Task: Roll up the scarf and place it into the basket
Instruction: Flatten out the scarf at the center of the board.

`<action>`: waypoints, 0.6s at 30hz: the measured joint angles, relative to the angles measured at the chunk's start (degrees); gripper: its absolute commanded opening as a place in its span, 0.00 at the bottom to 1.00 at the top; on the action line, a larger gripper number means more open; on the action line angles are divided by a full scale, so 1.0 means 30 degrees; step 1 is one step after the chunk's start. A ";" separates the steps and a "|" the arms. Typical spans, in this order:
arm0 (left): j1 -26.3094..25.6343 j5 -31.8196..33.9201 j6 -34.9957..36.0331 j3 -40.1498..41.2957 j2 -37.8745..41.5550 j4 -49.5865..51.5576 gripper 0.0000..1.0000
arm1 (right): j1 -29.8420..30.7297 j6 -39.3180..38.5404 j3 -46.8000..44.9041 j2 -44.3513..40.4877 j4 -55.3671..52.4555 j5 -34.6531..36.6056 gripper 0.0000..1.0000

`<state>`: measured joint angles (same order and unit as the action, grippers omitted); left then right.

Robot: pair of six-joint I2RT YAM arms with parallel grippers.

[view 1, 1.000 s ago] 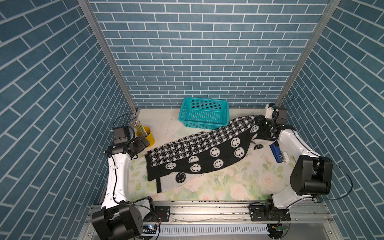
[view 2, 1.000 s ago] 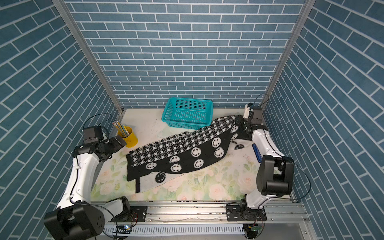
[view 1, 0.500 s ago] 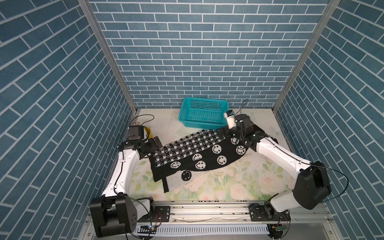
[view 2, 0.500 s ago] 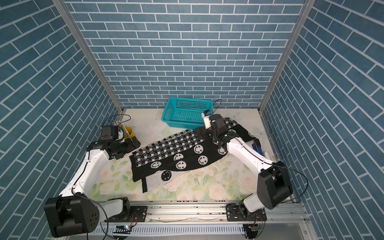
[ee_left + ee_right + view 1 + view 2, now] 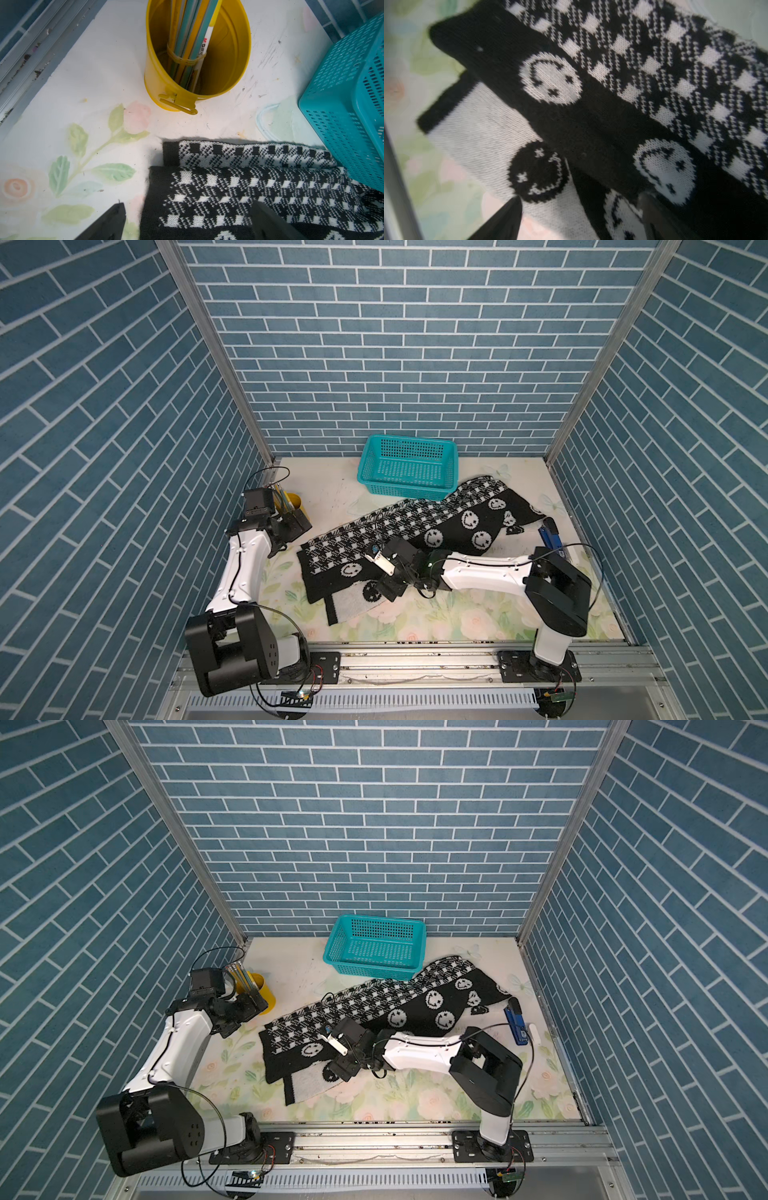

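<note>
Right hand (image 5: 579, 205) spread wide over near end of long black-and-white knitted smiley scarf (image 5: 415, 526), unrolled across floral table (image 5: 478, 614) against rectangular teal mesh plastic basket (image 5: 405, 483); left hand (image 5: 188, 205) wide at scarf corner.

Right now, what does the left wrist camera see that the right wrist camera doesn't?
Only the left wrist view shows the yellow metal pencil cup with its banded pencils and a corner of the teal perforated plastic basket. Only the right wrist view shows whole smiley faces on the long black-and-white knitted scarf and its pale reversed underside. Both show the scarf's check band, the floral table cover, and dark fingers spread apart: left fingers, right fingers.
</note>
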<state>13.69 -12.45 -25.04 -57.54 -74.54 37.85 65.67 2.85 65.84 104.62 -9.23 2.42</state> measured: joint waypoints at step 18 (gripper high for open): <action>0.0022 -0.0117 0.0036 0.0408 0.0015 -0.0561 1.00 | -0.0656 -0.1107 0.1195 0.0503 -0.0729 0.3439 0.00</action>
<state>13.76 -12.80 -24.93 -56.31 -74.50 36.16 63.70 -0.47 69.43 106.13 -11.42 12.73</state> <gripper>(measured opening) 0.998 0.053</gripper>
